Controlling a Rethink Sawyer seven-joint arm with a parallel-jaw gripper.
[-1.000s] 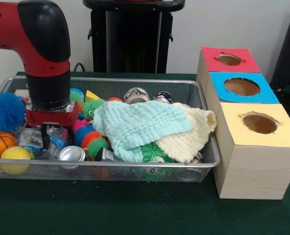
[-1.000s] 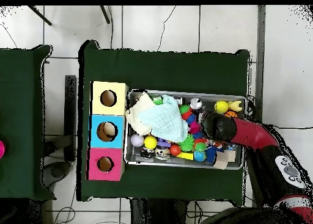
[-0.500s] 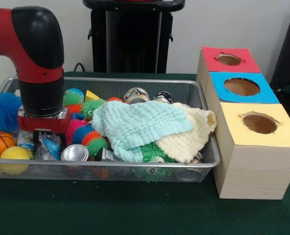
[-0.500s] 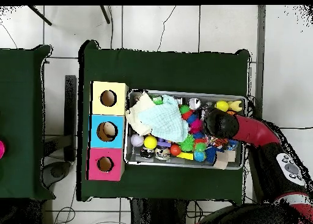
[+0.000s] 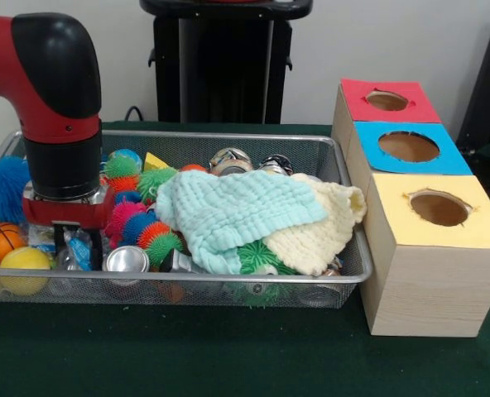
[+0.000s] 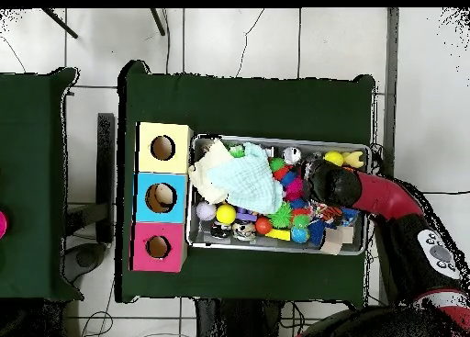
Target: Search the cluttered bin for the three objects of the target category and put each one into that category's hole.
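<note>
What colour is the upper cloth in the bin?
Pale mint green cloth, clearest in the front view.

Wire-mesh bin (image 5: 344,277) lay lengthwise on green cloth, heaped with clutter. Blue-topped hole (image 5: 409,146) sat in the middle box beside it, apparently empty.

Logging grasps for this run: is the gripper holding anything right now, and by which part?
Cannot be told. The gripper is down among the clutter at one end of the cluttered bin, beside a silver can; no grip shows.
</note>
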